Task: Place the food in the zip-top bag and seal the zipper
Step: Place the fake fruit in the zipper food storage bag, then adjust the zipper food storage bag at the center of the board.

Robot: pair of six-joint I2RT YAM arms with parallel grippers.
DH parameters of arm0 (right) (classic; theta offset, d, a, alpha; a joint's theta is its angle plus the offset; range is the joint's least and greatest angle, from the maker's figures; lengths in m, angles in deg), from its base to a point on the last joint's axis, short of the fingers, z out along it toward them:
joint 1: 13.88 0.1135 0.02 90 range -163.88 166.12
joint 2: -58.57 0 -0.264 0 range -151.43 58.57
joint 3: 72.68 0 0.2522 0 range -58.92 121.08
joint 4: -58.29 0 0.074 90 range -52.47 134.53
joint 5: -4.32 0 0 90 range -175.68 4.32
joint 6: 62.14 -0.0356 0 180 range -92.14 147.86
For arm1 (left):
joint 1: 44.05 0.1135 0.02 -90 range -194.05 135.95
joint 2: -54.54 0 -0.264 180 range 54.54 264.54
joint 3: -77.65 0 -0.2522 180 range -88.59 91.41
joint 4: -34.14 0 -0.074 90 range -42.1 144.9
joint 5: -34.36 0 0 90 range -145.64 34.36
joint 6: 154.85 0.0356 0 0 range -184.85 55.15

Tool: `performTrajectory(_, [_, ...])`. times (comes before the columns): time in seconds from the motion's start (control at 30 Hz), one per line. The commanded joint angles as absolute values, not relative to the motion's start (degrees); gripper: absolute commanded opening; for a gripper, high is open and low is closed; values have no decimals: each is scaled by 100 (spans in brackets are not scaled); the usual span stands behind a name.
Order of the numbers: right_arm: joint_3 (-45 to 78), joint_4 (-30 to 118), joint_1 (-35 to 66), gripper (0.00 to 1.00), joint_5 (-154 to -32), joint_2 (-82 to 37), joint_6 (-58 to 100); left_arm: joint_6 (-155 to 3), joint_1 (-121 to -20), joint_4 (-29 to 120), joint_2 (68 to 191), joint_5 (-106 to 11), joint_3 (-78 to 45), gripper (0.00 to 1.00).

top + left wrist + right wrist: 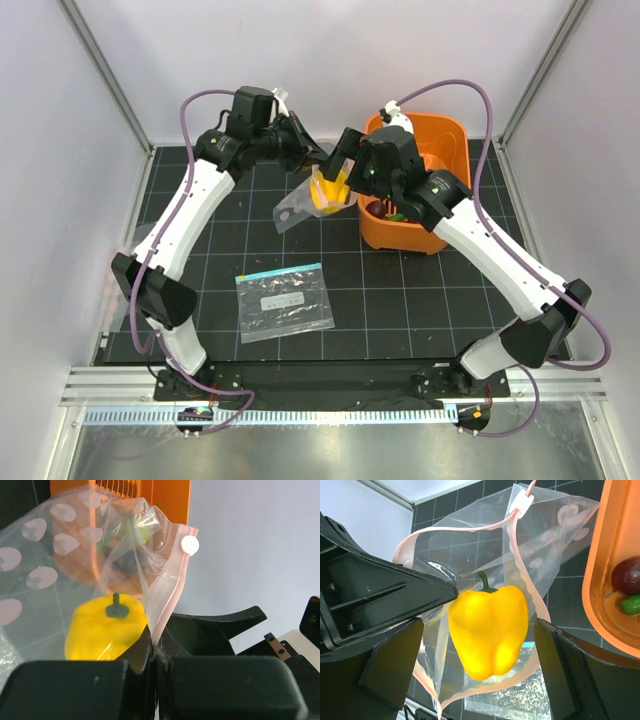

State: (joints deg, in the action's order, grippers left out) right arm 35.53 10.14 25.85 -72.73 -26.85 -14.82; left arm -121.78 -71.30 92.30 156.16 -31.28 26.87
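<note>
White panels are seen on three sides of a black gridded mat [400,300], at the back of which an orange basket [450,125] is set. The zip-top bag [290,212] is held up off the mat just left of the basket. The left gripper [156,652] is clamped tight on its pink zipper [167,587], at one point of the mouth edge only. The yellow pepper [487,630] is seen within the opened mouth, with the zipper strip looped around it. The right gripper [477,625] is spread wide, with a gap to the pepper on each side, and nothing is gripped by it. A dark maroon piece [626,575] and a green piece [631,604] are seen in the basket, so the filling is judged barely begun and the sealing not yet reached. A second clear bag [285,300] with a teal strip is laid flat nearer the arm bases.

Several faults can be foreseen. The whole load is carried by one pinch, so the strip could be dragged from the jaws by the pepper's weight. How deep the pepper sits cannot be told; if it is lodged near the rim, it could be tipped out. The film could be snagged by the right fingers when they are drawn back, and the mouth could be pulled shut.
</note>
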Motion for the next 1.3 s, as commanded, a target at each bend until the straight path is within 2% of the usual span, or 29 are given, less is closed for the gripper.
performTrajectory(0.0, [3793, 841, 2594, 98, -7083, -2467, -1600, -12286, -7130, 8903, 15403, -2866, 2664, 0])
performTrajectory(0.1, [3706, 727, 2585, 88, -6732, -2265, -1556, -12251, -7121, 8894, 15394, -2901, 2646, 0])
performTrajectory(0.13, [3636, 683, 2542, 80, -6688, -2238, -1530, -12242, -7121, 8894, 15377, -2918, 2646, 0])
performTrajectory(0.17, [3653, 604, 2506, 66, -6687, -2229, -1582, -12233, -7130, 8894, 15368, -2927, 2637, 0])
performTrajectory(0.57, [3416, 67, 2111, 64, -7118, -2255, -1872, -12031, -7121, 9017, 15298, -3068, 2708, 0])
performTrajectory(0.73, [3187, 164, 2084, 52, -7408, -2316, -1890, -11987, -7121, 9096, 15341, -3086, 2874, 0])
performTrajectory(1.03, [3125, 428, 2058, 44, -8076, -2588, -1890, -11926, -7121, 9193, 15385, -3121, 2980, 0])
performTrajectory(1.13, [3134, 366, 2049, 36, -8207, -2676, -1899, -11917, -7121, 9202, 15385, -3129, 3024, 0])
performTrajectory(1.27, [3265, 323, 2031, 8, -8235, -2729, -1872, -11864, -7095, 9245, 15394, -3156, 3033, 0])
